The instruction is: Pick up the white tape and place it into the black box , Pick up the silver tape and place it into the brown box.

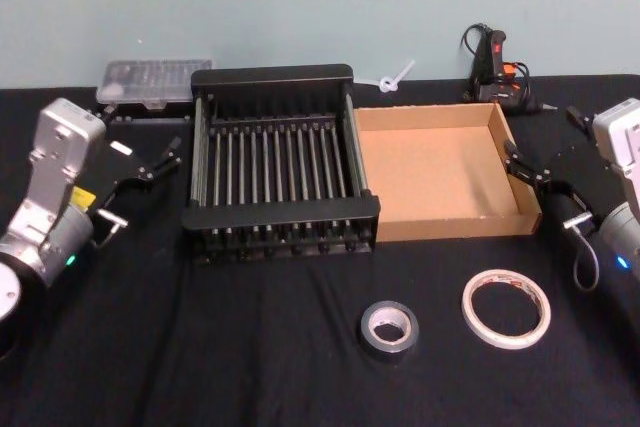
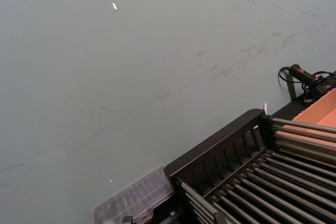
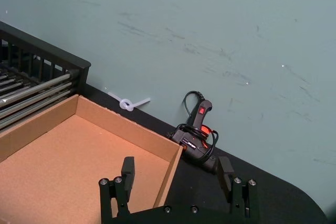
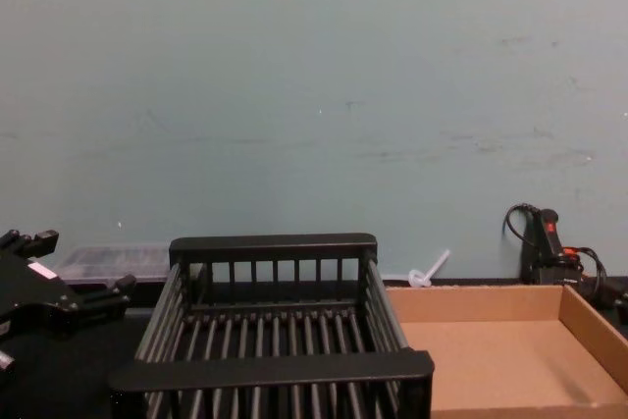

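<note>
At the left edge of the head view the left gripper (image 1: pixel 150 169) hangs with its fingers spread and nothing between them, beside the black box (image 1: pixel 281 77), which is empty. Right of it, touching, sits the brown box (image 1: pixel 520 182), also empty. Lower centre lies the silver tape (image 1: pixel 388 329), flat on the black cloth; just right of it, the white tape (image 1: pixel 506 307). At the right edge the right gripper (image 1: pixel 533 171) is wide open and empty, hovering at the cardboard wall. The rolls lie close together, so a careless descent could nudge the neighbour, and each could easily land in the wrong box.
</note>
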Motion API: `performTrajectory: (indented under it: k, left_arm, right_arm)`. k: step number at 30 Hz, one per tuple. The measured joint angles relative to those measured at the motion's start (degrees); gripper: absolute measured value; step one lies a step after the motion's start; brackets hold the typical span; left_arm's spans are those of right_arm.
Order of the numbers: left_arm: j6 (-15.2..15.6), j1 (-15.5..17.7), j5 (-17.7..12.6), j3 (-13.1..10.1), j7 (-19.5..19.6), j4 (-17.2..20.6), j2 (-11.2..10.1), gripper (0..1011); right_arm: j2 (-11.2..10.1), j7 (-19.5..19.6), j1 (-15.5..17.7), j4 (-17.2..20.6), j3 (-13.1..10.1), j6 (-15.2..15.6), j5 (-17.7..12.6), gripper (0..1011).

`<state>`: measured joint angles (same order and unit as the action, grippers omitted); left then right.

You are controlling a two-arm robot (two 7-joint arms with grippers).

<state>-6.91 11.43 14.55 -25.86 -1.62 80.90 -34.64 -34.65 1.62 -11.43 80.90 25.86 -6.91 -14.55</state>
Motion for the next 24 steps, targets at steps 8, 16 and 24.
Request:
performTrajectory:
  k: [8,16,24]
  left_arm:
    - [0.0,0.0,0.0,0.0,0.0,0.0,0.0,1001]
    - [0.0,0.0,0.0,0.0,0.0,0.0,0.0,1001]
    - [0.0,0.0,0.0,0.0,0.0,0.0,0.0,1001]
  right_arm:
    - [0.0,0.0,0.0,0.0,0.0,0.0,0.0,1000]
    - [0.0,0.0,0.0,0.0,0.0,0.0,0.0,1000]
    - [0.0,0.0,0.0,0.0,0.0,0.0,0.0,1000]
